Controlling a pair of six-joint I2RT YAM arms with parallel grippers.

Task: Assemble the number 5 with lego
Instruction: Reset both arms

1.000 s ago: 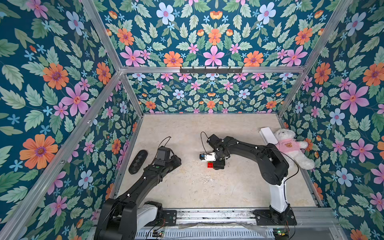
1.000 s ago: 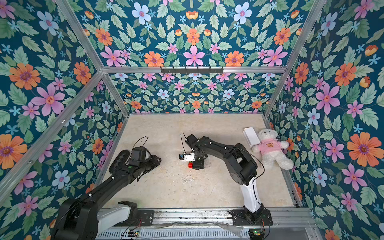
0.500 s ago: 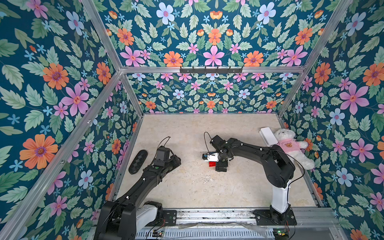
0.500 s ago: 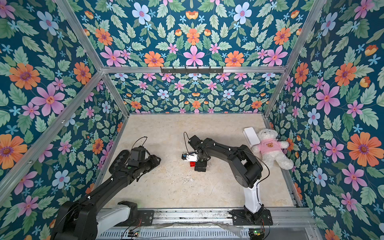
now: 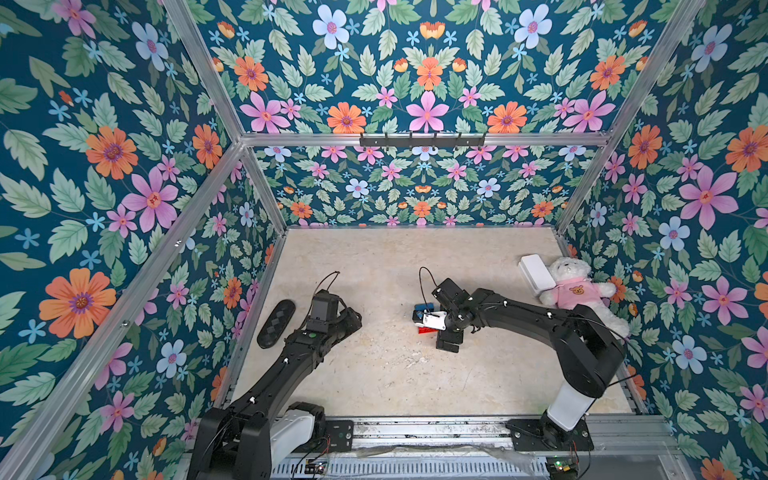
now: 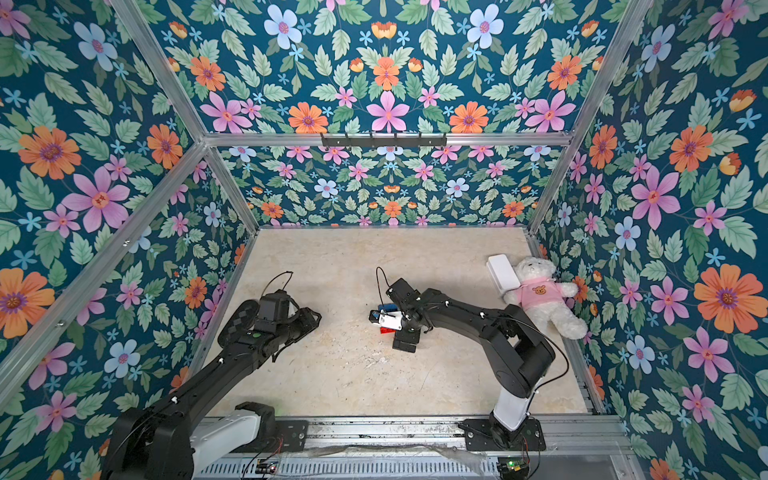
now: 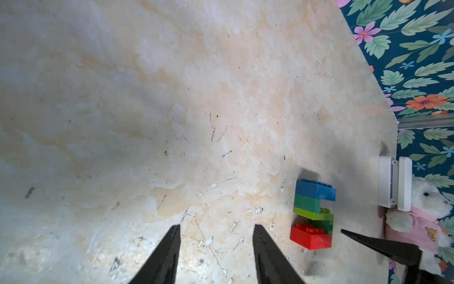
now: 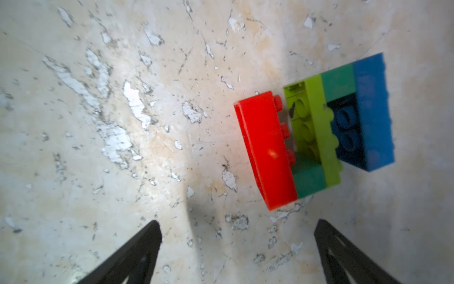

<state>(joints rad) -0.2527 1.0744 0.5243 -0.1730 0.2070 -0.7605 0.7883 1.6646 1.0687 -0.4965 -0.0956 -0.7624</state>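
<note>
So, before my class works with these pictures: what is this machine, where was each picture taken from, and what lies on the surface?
Two black robot arms, left arm and right arm, stand at the edge of a beige marbled table. The two wide pictures come from two cameras overhead; the two close ones from wrist cameras, looking past the left gripper and the right gripper. On the table rests a block of blue, green, lime and red plastic lego bricks, shaped like a 5. Near the walls lie a white plastic box, a white teddy in a pink top and a black oval pad. Both grippers are open, holding nothing.
</note>
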